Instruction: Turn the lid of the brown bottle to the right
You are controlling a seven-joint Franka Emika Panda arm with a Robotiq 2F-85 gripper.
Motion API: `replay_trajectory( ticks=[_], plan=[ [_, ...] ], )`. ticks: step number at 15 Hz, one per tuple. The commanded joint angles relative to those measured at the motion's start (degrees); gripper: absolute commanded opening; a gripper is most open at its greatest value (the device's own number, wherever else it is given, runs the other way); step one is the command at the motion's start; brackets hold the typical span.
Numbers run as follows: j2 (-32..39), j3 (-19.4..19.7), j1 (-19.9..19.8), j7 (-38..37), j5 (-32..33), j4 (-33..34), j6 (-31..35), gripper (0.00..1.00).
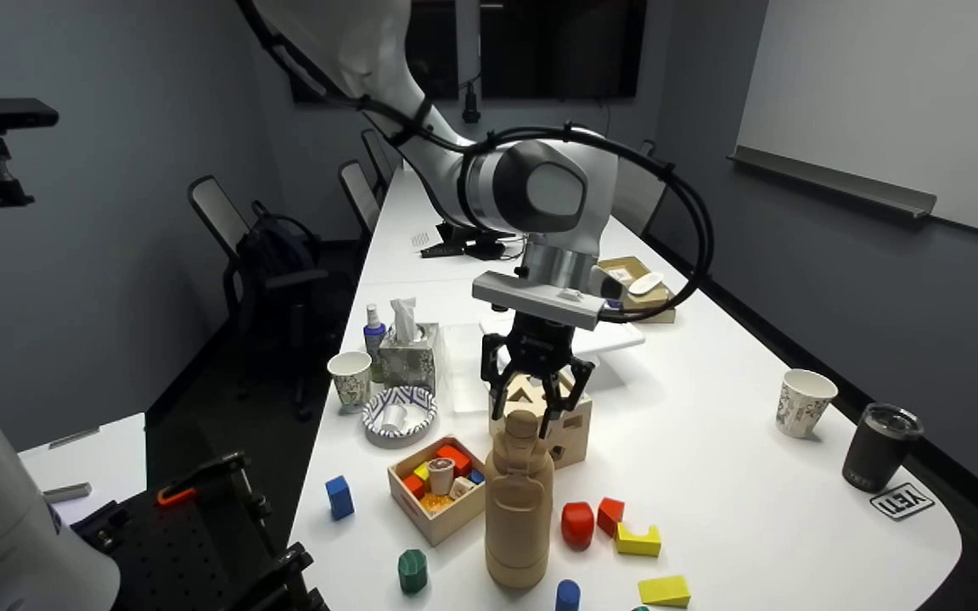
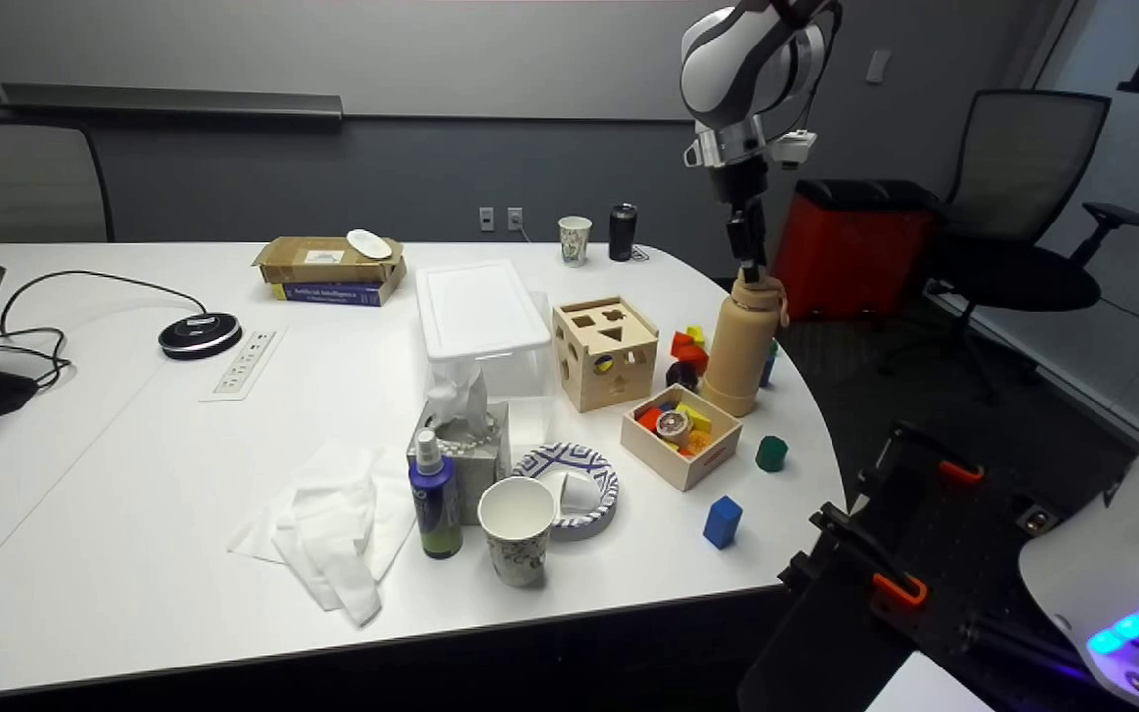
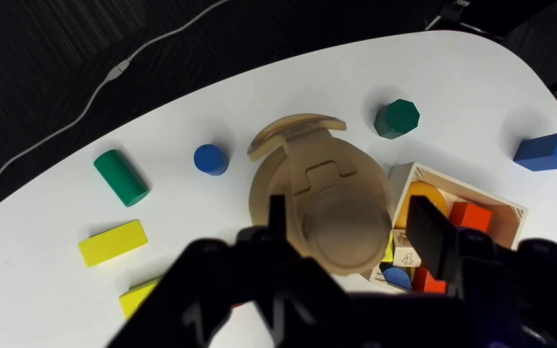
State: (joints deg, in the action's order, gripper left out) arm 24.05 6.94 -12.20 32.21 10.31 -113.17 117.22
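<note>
The lid (image 3: 348, 227) forms the narrow top of the brown bottle (image 1: 519, 526), which stands upright on the table (image 1: 735, 475). Right over the bottle hangs the tool (image 1: 521, 421), its fingers (image 3: 277, 215) spread apart; in the wrist view the lid shows in the gap between them (whether either finger touches it, I cannot tell). A loop (image 3: 298, 130) juts out at one side of the bottle's top.

Just beside the bottle is a wooden tray (image 2: 713, 458) of mixed blocks (image 3: 470, 216), one marked with a 4. Near the bottle, on another side, sit two red blocks (image 1: 577, 524) and a yellow arch (image 1: 638, 546). A blue cylinder (image 3: 211, 159), a green prism (image 3: 399, 118) and a cube (image 2: 634, 376) with shaped holes are also near it. A little farther from the bottle are a green cylinder (image 3: 121, 178), a yellow block (image 3: 113, 241) and a blue block (image 3: 547, 152).

Farther still from the bottle come a patterned bowl (image 2: 605, 482) with a white cup (image 2: 579, 491) on its side in it, a plastic bin (image 2: 481, 307) and a tissue box (image 1: 408, 367). Well apart from the bottle stand a black tumbler (image 1: 879, 450), two paper cups (image 2: 517, 534) and a sprayer (image 2: 436, 504). Farthest from it on the table are a crumpled cloth (image 2: 337, 524), a black puck (image 2: 200, 334), and a cardboard box (image 2: 293, 265) with a blue book (image 2: 332, 294) beneath it and a white oval piece (image 2: 369, 244) on top. The wall (image 1: 862, 288), well away from the bottle, carries a whiteboard (image 1: 896, 110) with a ledge (image 1: 833, 180).
</note>
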Motion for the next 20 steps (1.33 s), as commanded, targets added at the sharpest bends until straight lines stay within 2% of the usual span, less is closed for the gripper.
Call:
replay_trajectory(
  ticks=[1,3,11,20],
  plan=[
    [-0.9,-0.3,-0.3,-0.5,2.0,-1.0,1.7,0.35],
    [-1.0,-0.3,-0.4,-0.4,2.2,-1.0,1.9,0.21],
    [-1.6,0.1,0.1,-4.6,2.3,-1.8,2.2,0.20],
    [-0.9,1.1,0.6,-18.6,0.9,-0.8,1.6,0.20]
  ],
)
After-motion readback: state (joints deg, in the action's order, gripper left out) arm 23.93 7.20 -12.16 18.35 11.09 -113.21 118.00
